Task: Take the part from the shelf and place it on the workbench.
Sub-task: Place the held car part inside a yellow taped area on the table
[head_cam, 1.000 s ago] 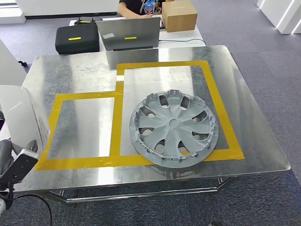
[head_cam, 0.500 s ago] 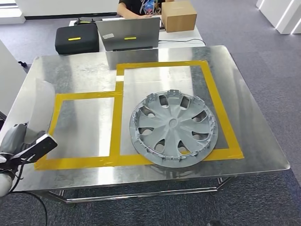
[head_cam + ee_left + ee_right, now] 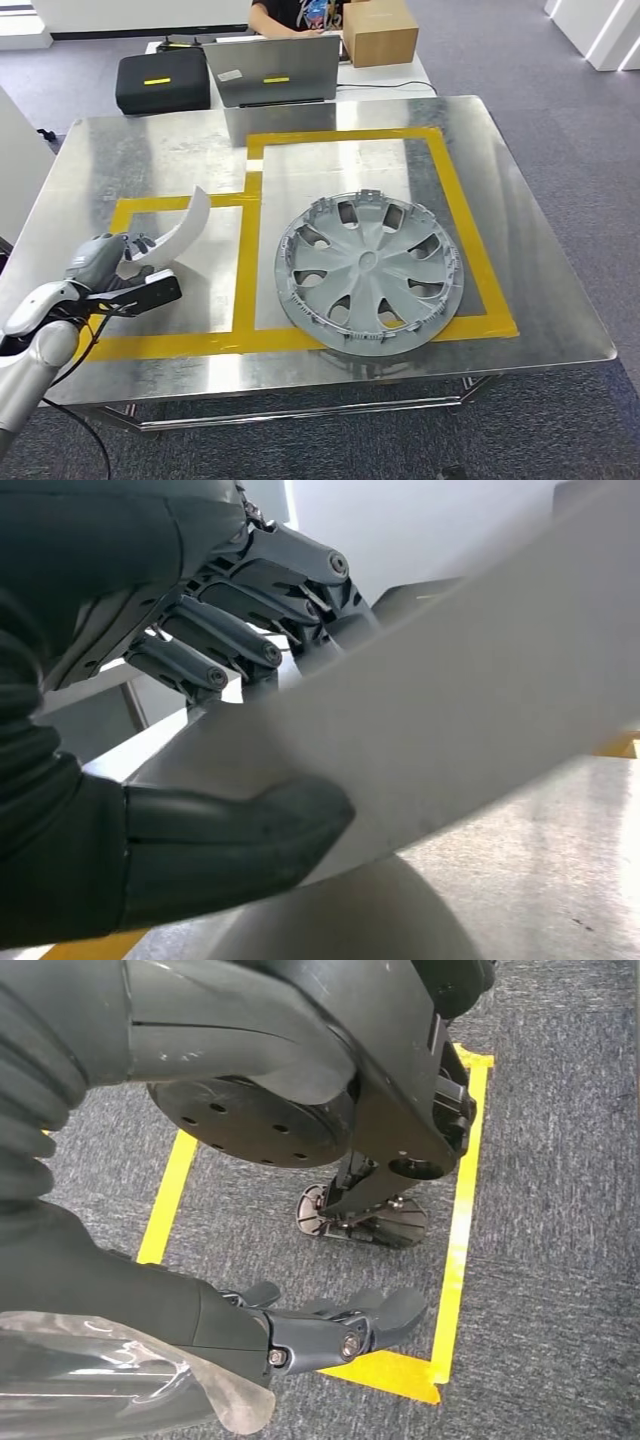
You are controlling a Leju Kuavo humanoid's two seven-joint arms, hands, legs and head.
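Steel counter [image 3: 528, 300] carries one hubcap [image 3: 369, 270] near its front edge. Left hand [image 3: 113, 262] grips one curved white part [image 3: 181, 228] over the bare left square. Right hand [image 3: 332, 1332] hangs, fingers apart.

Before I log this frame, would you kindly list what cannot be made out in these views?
- White curved part: its held end is hidden by the left hand in the head view; its far end is cut off by the left wrist picture's edge.
- Person behind the laptop: cut off by the head view's top edge.
- Right hand: its base is unclear, clear plastic film covering it.
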